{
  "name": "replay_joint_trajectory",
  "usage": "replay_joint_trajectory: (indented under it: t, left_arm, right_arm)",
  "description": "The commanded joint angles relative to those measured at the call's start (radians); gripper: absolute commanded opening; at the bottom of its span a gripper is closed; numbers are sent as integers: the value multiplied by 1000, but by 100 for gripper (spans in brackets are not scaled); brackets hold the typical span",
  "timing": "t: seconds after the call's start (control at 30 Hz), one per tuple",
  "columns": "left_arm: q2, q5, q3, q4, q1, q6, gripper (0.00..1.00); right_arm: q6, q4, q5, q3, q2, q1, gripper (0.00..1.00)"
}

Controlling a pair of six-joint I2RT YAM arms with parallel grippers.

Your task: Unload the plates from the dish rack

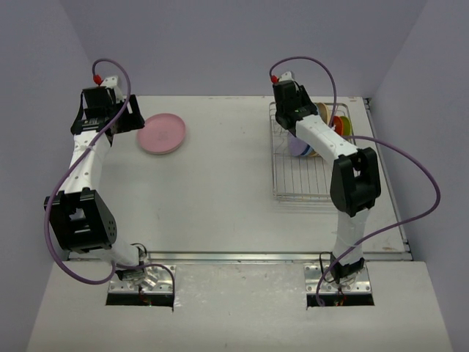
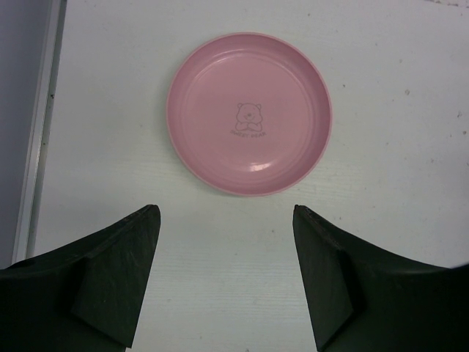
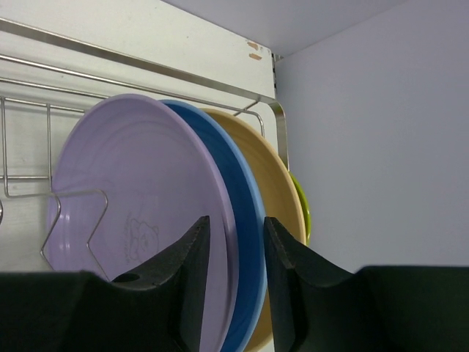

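While lavender plate (image 3: 132,191) and blue plate (image 3: 227,158) are straddled by right gripper (image 3: 236,224), clamping unclear | left gripper (image 2: 225,213) open | risk: both lifted, one dropped.

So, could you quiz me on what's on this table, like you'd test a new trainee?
1. True or false: the pink plate lies flat on the table, outside the dish rack.
2. Which plate stands between the lavender plate and the tan plate? A the pink plate, B the blue plate, C a black one.
3. Fill in: the left gripper has its jaws ___, with nothing held.

Key: 1 true; 2 B; 3 open.
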Motion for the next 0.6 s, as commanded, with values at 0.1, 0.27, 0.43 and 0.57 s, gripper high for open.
replay_joint_trajectory:
  t: [0.1, 0.27, 0.43, 0.57]
  left_arm:
    - [-31, 3, 6, 37, 8, 1, 71]
    - [-30, 3, 3, 41, 8, -1, 71]
    - [-28, 7, 3, 44, 8, -2, 71]
    - [-28, 6, -1, 46, 6, -1, 71]
  right_arm:
    - [-65, 119, -2, -46, 14, -2, 21]
    - [-85, 144, -1, -68, 6, -2, 10]
    - [-107, 156, 4, -65, -4, 1, 4]
    - [-155, 198, 18, -66, -18, 11, 2]
